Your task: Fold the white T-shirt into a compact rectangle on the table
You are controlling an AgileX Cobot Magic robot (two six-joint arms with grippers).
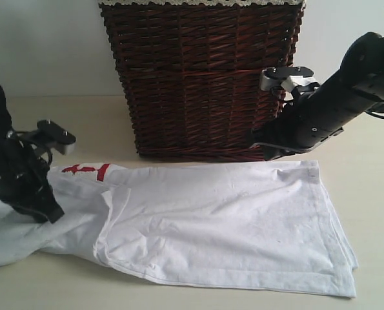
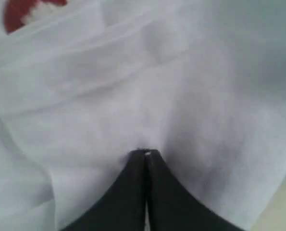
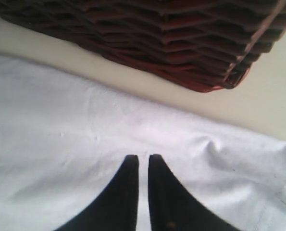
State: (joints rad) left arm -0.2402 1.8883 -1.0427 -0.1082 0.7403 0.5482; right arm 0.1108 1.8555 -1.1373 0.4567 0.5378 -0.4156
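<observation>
thin white cotton t-shirt (image 1: 230,219), spread on the pale beige tabletop (image 1: 372,194) before a dark brown wicker basket (image 1: 198,77). my left gripper (image 2: 145,154): pressed together against the cloth. my right gripper (image 3: 143,156): nearly together, nothing visibly held. advice: i should pinch the edges firmly and lift both sides evenly.

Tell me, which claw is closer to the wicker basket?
Right. The right claw is beside a bottom corner of the wicker basket; the left claw is down on the white T-shirt, well apart from the basket.
</observation>
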